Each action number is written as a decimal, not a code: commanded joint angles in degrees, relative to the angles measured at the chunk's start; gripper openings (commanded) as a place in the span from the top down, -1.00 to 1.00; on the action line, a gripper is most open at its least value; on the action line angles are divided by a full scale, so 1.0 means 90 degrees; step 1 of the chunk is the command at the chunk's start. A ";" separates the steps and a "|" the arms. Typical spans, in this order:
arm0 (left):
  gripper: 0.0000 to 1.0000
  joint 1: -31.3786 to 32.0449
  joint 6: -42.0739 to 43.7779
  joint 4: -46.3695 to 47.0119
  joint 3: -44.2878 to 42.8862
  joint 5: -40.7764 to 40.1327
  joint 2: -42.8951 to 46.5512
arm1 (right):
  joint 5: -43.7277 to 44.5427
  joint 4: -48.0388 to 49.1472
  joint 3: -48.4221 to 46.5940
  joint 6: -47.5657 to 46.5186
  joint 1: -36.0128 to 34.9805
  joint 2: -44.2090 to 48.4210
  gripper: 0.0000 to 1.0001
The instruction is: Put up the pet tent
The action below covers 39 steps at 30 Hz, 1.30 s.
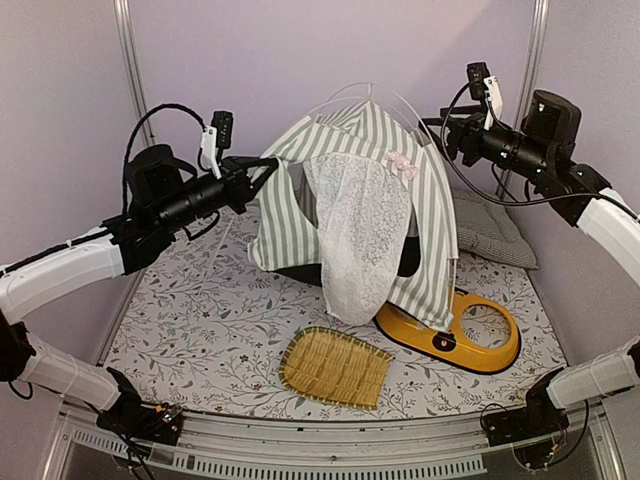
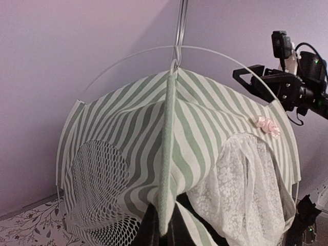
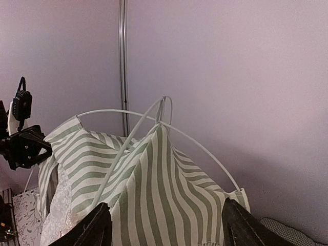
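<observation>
Striped pet tent (image 1: 350, 190) upright, lace curtain hanging, poles arched

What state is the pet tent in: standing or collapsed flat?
Standing: the pet tent rises as a dome, white poles arching and crossing above its striped fabric.

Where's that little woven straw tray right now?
In the overhead view, the woven tray lies near the front edge of the table, in front of the pet tent and left of the yellow bowl stand.
</observation>
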State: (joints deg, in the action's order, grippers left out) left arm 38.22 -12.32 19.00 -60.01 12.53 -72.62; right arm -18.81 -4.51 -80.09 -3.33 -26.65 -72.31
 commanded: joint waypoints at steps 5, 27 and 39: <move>1.00 0.0068 -0.0444 0.1012 0.0021 -0.0107 0.0774 | -0.0019 -0.0465 0.0024 0.0886 -0.0144 0.0646 -0.98; 1.00 0.0854 -0.1848 0.1861 0.0212 -0.2923 -0.0213 | -0.0381 0.0057 0.1496 0.2836 -0.1348 0.0682 -0.99; 1.00 0.1435 -0.2166 0.2061 -0.0207 -0.4116 -0.1305 | 0.0603 0.0172 0.1954 0.3655 -0.3516 -0.0881 -0.79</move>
State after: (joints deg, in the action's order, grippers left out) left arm 49.30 -31.05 31.07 -58.24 -20.18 -83.31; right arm -15.35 -4.21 -63.24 25.56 -54.96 -75.75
